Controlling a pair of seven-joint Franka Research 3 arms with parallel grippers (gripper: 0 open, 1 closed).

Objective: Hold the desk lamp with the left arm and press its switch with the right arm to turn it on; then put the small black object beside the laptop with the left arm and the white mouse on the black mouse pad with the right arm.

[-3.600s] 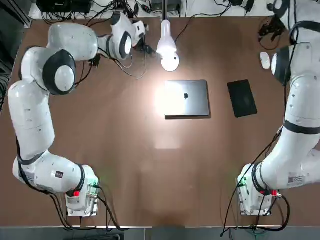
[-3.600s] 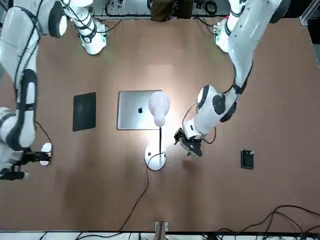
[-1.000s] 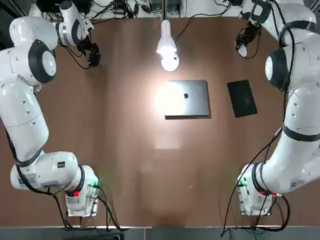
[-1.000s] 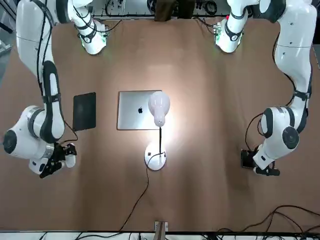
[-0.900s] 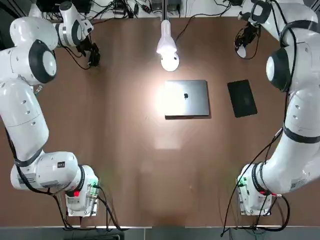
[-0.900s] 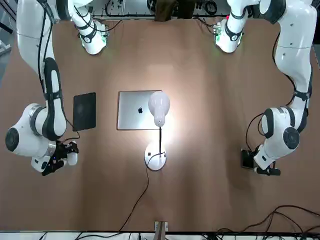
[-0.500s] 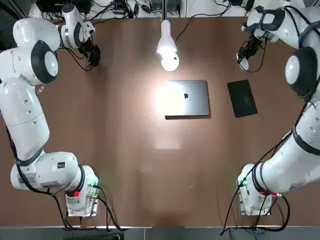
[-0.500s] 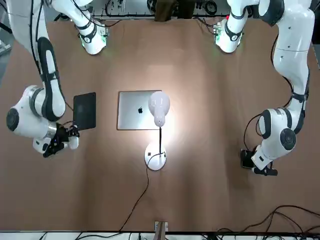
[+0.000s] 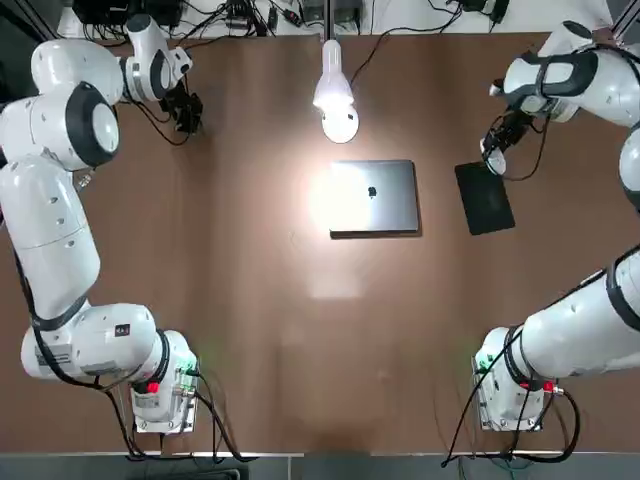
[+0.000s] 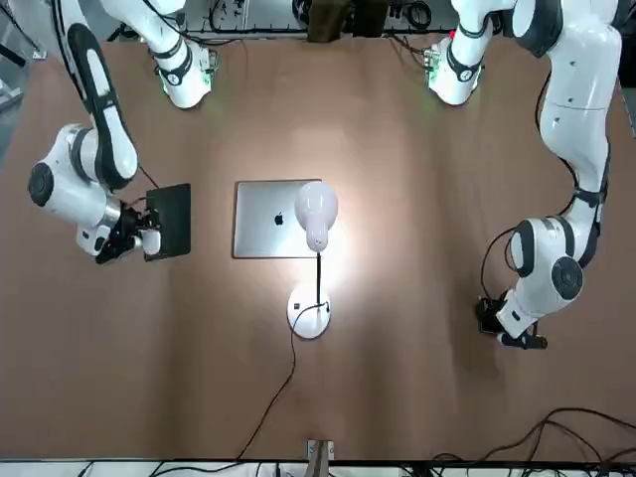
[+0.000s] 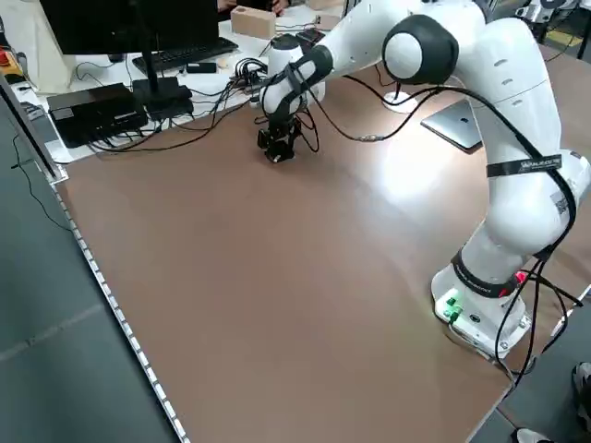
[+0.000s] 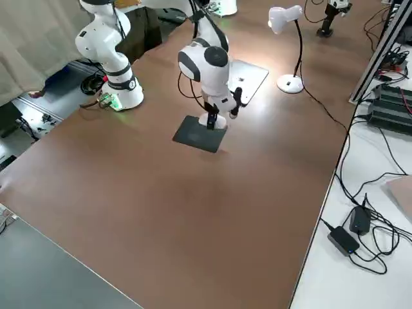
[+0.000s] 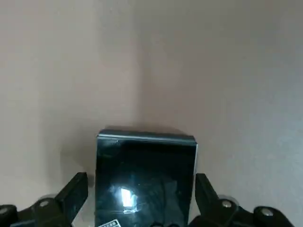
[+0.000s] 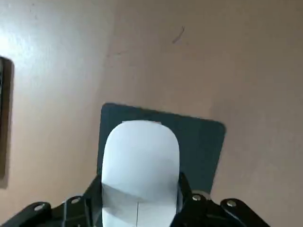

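Observation:
The desk lamp (image 9: 337,108) stands lit at the far middle of the table, its base (image 10: 308,314) behind the closed silver laptop (image 9: 373,197). At the far left, my left gripper (image 9: 186,106) hangs open, its fingers (image 13: 75,191) straddling the small black object (image 13: 146,170) that lies flat on the table. My right gripper (image 9: 493,152) is shut on the white mouse (image 14: 140,163) and holds it just above the far edge of the black mouse pad (image 9: 484,197), right of the laptop.
The lamp's cord (image 10: 278,383) runs off the far edge. Cables, a monitor and boxes (image 11: 138,88) crowd the bench beyond the table. Power adapters (image 12: 351,228) lie on the white surface past the edge. Both arm bases (image 9: 160,395) stand at the near edge.
My right gripper has carried the white mouse from the far right corner toward me, to the mouse pad's far edge. The left gripper has moved over to the small black object and come down.

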